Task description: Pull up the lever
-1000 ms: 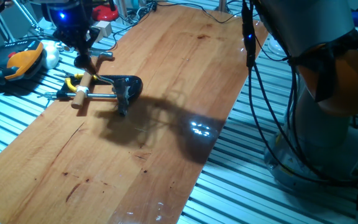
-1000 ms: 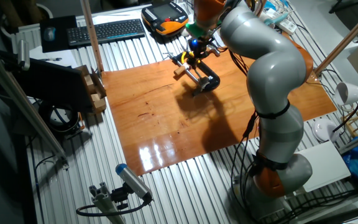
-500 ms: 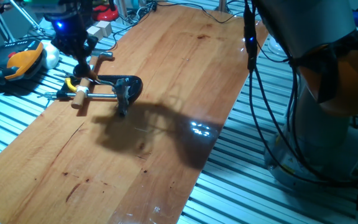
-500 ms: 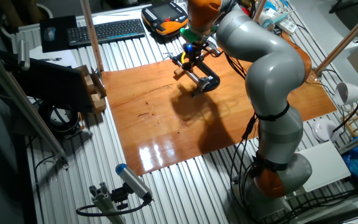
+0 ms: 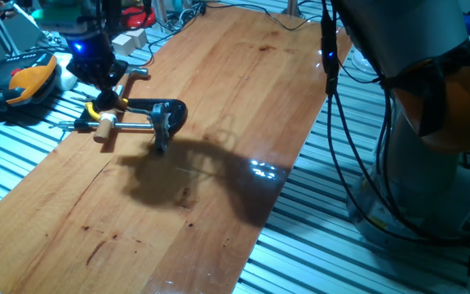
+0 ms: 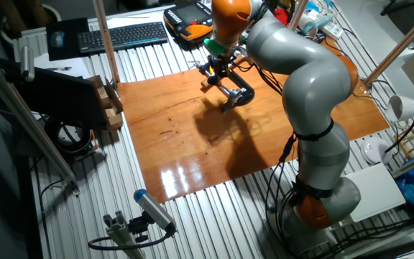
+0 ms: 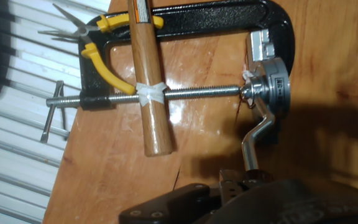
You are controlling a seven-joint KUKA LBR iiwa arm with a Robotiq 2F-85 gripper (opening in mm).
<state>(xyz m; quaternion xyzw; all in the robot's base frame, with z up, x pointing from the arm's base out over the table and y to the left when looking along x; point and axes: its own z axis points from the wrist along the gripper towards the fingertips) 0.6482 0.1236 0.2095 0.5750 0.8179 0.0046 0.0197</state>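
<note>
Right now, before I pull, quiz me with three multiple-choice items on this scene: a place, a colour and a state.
1. Where are the pliers?
A. at the board's edge beside the clamp
B. in the gripper
C. alone mid-board

2. What colour are the plier grips?
A. red
B. yellow
C. blue

3. How is the wooden handle?
A. standing upright
B. hanging off the board
C. lying flat across the threaded rod

1 A: the pliers lie at the board edge against the clamp.
2 B: the grips are yellow.
3 C: the wooden handle lies across the threaded rod.
</note>
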